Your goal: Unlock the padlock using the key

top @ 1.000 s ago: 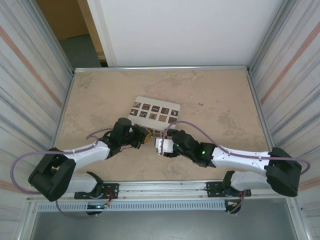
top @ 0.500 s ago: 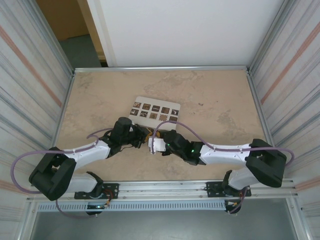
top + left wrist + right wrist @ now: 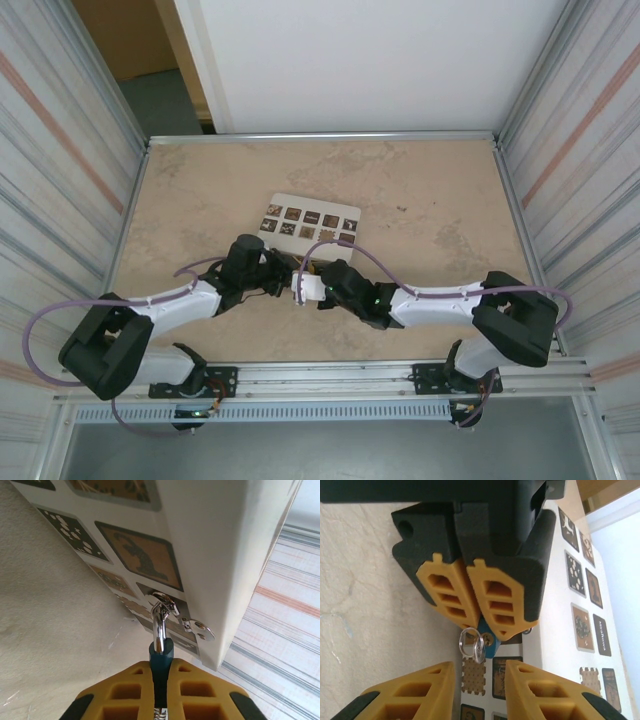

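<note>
Teal and tiny, the one padlock (image 3: 161, 656) sits pinched between the yellow fingers (image 3: 125, 692) of the left gripper (image 3: 161, 680), which is clamped tight on its body. Its thin silver shackle (image 3: 158, 630) runs up through a small metal hasp (image 3: 164, 601) on the side of the single white box (image 3: 215, 540). The box carries rows of brown patterned squares and rests on the mottled beige surface (image 3: 420, 200).

From the right wrist, two silver rings (image 3: 470, 643) overlap just beside the padlock, touching it near its keyhole. I cannot tell whether a key hangs from them.

The right gripper (image 3: 480, 672) sits just short of those rings. Its two yellow fingers (image 3: 415, 692) stand moderately apart with nothing between them.

From above, the two arms meet nose to nose at the near edge of the box.
</note>
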